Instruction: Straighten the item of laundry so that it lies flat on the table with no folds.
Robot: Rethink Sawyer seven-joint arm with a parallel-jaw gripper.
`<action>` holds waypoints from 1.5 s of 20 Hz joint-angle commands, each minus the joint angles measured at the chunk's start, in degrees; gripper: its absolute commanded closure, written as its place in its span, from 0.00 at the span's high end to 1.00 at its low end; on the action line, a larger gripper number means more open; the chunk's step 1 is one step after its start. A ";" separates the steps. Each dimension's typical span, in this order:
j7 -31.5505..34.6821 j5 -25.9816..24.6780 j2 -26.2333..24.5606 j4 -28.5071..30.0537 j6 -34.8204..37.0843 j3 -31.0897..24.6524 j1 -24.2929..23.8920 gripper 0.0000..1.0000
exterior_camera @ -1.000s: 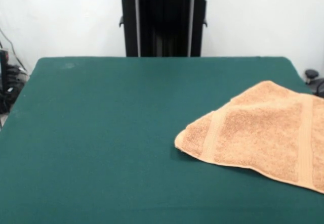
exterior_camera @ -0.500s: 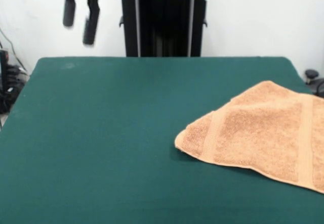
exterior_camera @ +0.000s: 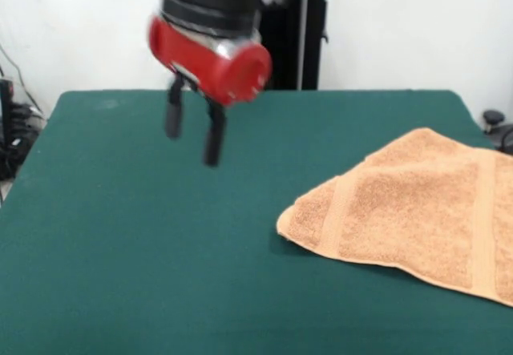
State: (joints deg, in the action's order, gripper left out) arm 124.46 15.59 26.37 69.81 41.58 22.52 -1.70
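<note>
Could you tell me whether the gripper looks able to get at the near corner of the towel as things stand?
Probably yes: the gripper hangs open above bare table, apart from the towel, with nothing between them.

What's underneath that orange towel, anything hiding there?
The towel lies on the green table, well apart from the open gripper. No bulge suggests an object beneath, but the cloth covers that spot, and its right part runs out of view.
</note>
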 commanded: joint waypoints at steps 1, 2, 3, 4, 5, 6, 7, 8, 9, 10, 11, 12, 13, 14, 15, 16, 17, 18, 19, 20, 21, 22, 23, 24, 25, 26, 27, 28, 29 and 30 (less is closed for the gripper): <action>2.17 0.99 -1.77 8.44 1.10 -12.28 1.53 1.00; 2.81 1.12 -1.63 8.28 2.15 -12.44 1.80 1.00; 3.84 1.12 -1.54 7.90 3.56 -12.18 2.33 1.00; 4.70 1.11 -1.43 7.62 4.88 -11.87 2.78 1.00; 5.69 1.07 -1.65 6.83 6.66 -11.52 3.22 1.00; 6.17 0.78 -1.79 6.23 7.36 -11.06 3.63 1.00; 6.55 0.73 -1.93 5.81 8.31 -10.84 3.83 1.00; 6.91 0.64 -2.30 5.20 9.03 -10.58 4.03 1.00; 7.32 0.70 -2.55 4.98 9.34 -10.43 4.22 1.00; 7.77 0.85 -2.79 4.83 9.15 -10.35 4.37 1.00; 8.41 0.94 -3.08 4.60 9.13 -10.15 4.68 1.00; 8.92 1.01 -3.28 4.44 9.33 -9.98 4.93 1.00; 9.61 1.20 -3.48 4.28 9.69 -9.89 5.28 1.00; 10.12 1.58 -3.48 4.68 9.43 -10.01 5.53 1.00; 10.83 1.97 -3.51 4.88 9.34 -10.10 5.92 1.00; 11.49 2.27 -3.53 5.08 9.05 -10.11 6.30 1.00; 12.43 2.46 -3.69 4.87 9.10 -9.84 6.92 1.00; 13.17 2.68 -3.92 4.83 8.72 -9.74 7.37 1.00; 13.80 2.89 -4.42 4.56 8.10 -9.71 7.79 1.00; 14.44 3.11 -4.93 4.29 7.48 -9.69 8.21 1.00; 14.79 3.30 -5.70 3.78 6.78 -9.75 8.58 1.00; 14.94 3.57 -6.40 3.35 6.17 -9.92 8.84 1.00; 15.15 3.69 -7.12 2.82 5.73 -9.94 9.16 1.00; 15.34 3.83 -7.83 2.61 4.82 -9.79 9.50 1.00; 15.57 3.92 -8.61 2.13 4.37 -9.64 9.84 1.00; 15.83 3.83 -9.35 1.98 3.34 -9.23 10.27 1.00; 15.85 3.69 -10.07 1.80 2.39 -8.90 10.49 1.00; 15.88 3.51 -11.02 1.42 1.52 -8.43 10.79 1.00; 15.71 3.31 -11.79 1.40 0.50 -8.17 10.83 1.00; 15.67 3.10 -12.67 1.27 -0.24 -7.81 11.00 1.00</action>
State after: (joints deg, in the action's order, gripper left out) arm 124.46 17.23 19.39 69.01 44.54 18.22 7.48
